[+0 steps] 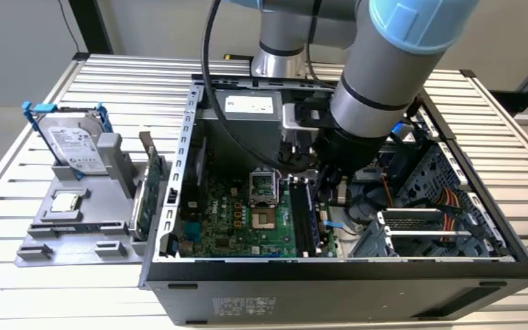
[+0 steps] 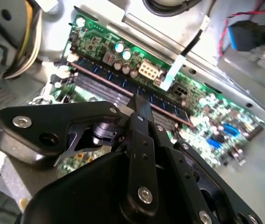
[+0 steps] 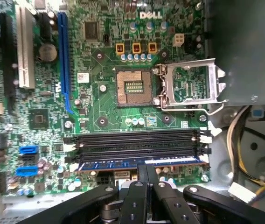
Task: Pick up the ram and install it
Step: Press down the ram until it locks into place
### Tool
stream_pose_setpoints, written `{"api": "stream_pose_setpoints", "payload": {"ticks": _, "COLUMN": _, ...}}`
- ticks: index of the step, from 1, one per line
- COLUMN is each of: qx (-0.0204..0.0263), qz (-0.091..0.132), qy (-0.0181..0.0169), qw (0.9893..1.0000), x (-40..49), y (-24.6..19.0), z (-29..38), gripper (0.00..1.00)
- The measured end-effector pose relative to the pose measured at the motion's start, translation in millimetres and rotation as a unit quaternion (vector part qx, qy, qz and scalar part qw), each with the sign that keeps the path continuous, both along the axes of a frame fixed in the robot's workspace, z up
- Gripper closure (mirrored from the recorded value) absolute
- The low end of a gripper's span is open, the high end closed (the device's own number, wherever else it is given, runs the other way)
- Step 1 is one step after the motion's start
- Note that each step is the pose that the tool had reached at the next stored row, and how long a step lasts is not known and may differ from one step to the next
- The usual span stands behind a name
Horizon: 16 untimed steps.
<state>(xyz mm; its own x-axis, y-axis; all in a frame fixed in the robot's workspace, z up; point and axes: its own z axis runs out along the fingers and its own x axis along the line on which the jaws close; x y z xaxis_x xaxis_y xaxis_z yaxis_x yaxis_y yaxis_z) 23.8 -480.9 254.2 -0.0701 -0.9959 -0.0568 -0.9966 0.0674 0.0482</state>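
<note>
**First wrist view: ram seated among the slots**

Lies flat-edged in a black slot (image 3: 137,144) on the motherboard (image 3: 100,107), ram (image 3: 137,163) running lengthwise parallel to the neighbouring slots. Pinched at mid-length by the gripper (image 3: 145,169), fingers (image 2: 139,109) closed narrowly on its upper edge.

Workshop (slatted bench (image 1: 25,289), opened computer case (image 1: 337,275)).

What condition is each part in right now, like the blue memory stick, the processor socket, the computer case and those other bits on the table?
ram: lying along a motherboard slot, fingers closed on its middle.
gripper: shut on the ram.
processor socket: empty, its metal cover swung open.
other memory slots: empty.
computer case: side open.
hard drive: outside the case, leaning on a grey stand.
</note>
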Motion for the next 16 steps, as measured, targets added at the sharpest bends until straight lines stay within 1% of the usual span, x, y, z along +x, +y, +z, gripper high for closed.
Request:
{"api": "stream_pose_setpoints", "payload": {"ticks": 7, "qx": 0.0000, "qz": 0.000, "qy": 0.0000, "qw": 1.0000, "x": 0.0, "y": 0.0, "z": 31.9, "gripper": 1.00}}
{"api": "stream_pose_setpoints", "payload": {"ticks": 8, "qx": -0.0001, "qz": 0.000, "qy": 0.0000, "qw": 1.0000, "x": 0.0, "y": 0.0, "z": 34.1, "gripper": 1.00}}
{"api": "stream_pose_setpoints", "payload": {"ticks": 16, "qx": 0.0000, "qz": 0.000, "qy": -0.0001, "qw": 1.0000, "x": 0.1, "y": 0.0, "z": 34.0, "gripper": 1.00}}
